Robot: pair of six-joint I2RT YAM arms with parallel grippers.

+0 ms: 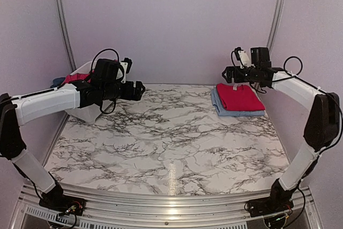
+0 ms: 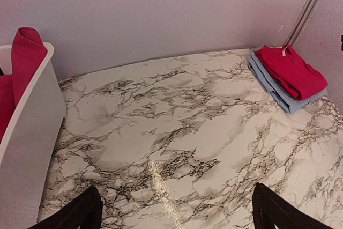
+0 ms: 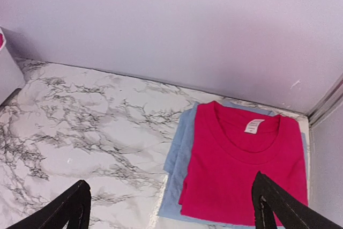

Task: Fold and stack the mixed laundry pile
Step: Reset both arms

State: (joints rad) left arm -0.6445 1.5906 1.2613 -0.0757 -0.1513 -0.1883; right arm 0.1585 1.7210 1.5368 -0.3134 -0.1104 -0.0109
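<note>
Stack: one red shirt (image 3: 241, 175) atop one light blue shirt (image 3: 172, 181). Left tool (image 2: 177, 210), right tool (image 3: 171, 207) wide, empty.

Far right corner of bench (image 1: 171, 148): folded T-shirt (image 1: 239, 96) lies on a folded shirt (image 1: 241, 113), which shows along its left and near sides. Far left edge: basket (image 1: 88, 113), a garment (image 2: 24, 52) draped over its rim. Left claw (image 1: 140, 89) hangs right of the basket; right claw (image 1: 228, 73) hangs above the stack's far left.
</note>
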